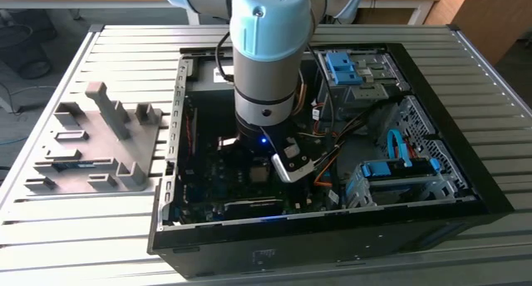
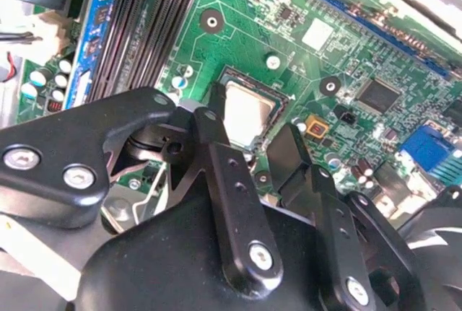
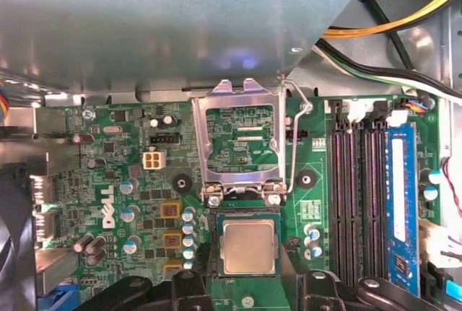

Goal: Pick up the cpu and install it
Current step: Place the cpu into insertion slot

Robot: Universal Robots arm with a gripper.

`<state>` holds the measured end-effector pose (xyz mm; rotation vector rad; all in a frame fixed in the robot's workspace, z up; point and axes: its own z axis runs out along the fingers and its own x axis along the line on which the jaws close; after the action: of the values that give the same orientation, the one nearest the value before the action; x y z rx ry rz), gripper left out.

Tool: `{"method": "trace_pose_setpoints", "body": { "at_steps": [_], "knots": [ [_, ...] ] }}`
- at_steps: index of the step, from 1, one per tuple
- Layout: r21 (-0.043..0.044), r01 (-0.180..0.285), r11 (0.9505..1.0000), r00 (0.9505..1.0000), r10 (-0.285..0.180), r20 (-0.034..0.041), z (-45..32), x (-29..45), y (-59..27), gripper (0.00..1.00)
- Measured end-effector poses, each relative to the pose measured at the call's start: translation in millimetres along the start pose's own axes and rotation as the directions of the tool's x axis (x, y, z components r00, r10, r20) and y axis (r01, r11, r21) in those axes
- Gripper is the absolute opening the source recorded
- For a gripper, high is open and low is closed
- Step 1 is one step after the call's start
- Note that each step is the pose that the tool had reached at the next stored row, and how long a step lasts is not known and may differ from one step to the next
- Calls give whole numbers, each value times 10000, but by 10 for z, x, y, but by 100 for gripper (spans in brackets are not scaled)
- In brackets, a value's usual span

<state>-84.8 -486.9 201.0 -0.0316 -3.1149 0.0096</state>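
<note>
Cpu (image 3: 247, 246), one, in socket (image 3: 247, 215); one gripper (image 3: 253, 286) spread over it.

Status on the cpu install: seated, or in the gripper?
Done: the cpu lies flat in its socket on the motherboard.
In hand: nothing. The gripper is open, with a finger on either side of the chip.
Left: the metal retention frame is flipped up and its wire lever is raised, so the chip is not clamped down yet.

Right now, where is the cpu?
In both wrist views the cpu sits in the motherboard socket, next to the raised metal cover, under the gripper.
</note>
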Motion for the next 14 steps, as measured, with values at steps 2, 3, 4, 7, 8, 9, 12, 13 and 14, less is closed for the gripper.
{"method": "trace_pose_setpoints", "body": {
  "at_steps": [2,3,4,7,8,9,12,13,14],
  "knots": [
    [-2,-1,10000,10000,1,-20,11,-3,0,51],
    [-8,-2,10000,10000,2,-27,20,-3,0,51],
    [-14,-1,10000,10000,1,-36,29,-4,0,51],
    [-19,1,10000,10000,-1,-65,47,-16,1,51],
    [-17,1,10000,10000,-1,-70,48,-21,1,51],
    [-17,1,10000,10000,-1,-75,50,-27,2,51],
    [-20,0,10000,10000,-1,-90,56,-45,3,51],
    [-21,0,10000,10000,-1,-97,61,-49,4,51],
    [-21,1,10000,9999,-1,-104,66,-51,4,51]
  ]
}}
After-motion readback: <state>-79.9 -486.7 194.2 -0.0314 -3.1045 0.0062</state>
